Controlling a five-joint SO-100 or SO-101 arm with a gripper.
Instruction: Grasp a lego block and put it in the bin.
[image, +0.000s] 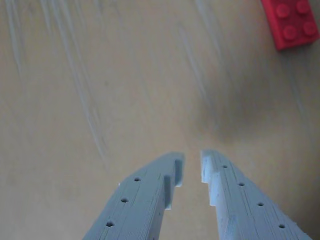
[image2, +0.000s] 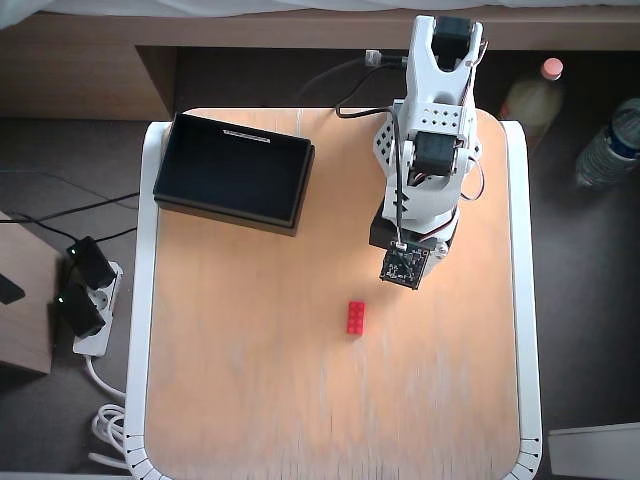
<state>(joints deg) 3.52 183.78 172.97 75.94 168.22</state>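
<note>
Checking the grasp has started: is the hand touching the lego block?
Apart. The wrist view shows bare table between the hand and the lego block, which lies far off in the corner.

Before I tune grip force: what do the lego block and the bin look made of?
The lego block looks like hard glossy plastic: bright red, crisp moulded studs. The bin looks like rigid matte black plastic, thin-walled; coated metal can't be ruled out.

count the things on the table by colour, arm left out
red: 1, the lego block
black: 1, the bin
total: 2
</note>
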